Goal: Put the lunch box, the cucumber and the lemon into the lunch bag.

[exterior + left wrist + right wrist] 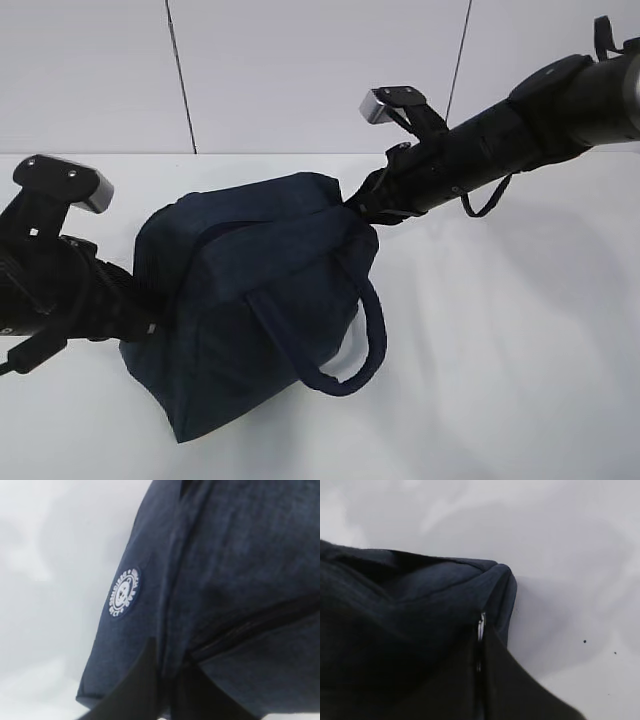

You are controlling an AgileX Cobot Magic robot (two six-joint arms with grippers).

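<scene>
The dark navy lunch bag [250, 290] lies slumped on the white table, closed as far as I can see. My left gripper [150, 325] is shut on a fold of the bag's fabric at its left end; in the left wrist view [170, 680] the fold sits between the fingers, beside the white round logo [124, 592]. My right gripper [355, 205] is at the bag's far right corner, shut on the metal zipper pull [481, 625]. The lunch box, the cucumber and the lemon are out of view.
A strap handle [345, 370] loops out from the bag's front right side. The zipper line [250, 630] runs dark across the bag's top. White table [520, 380] surrounds the bag, with a white panel wall [300, 70] behind.
</scene>
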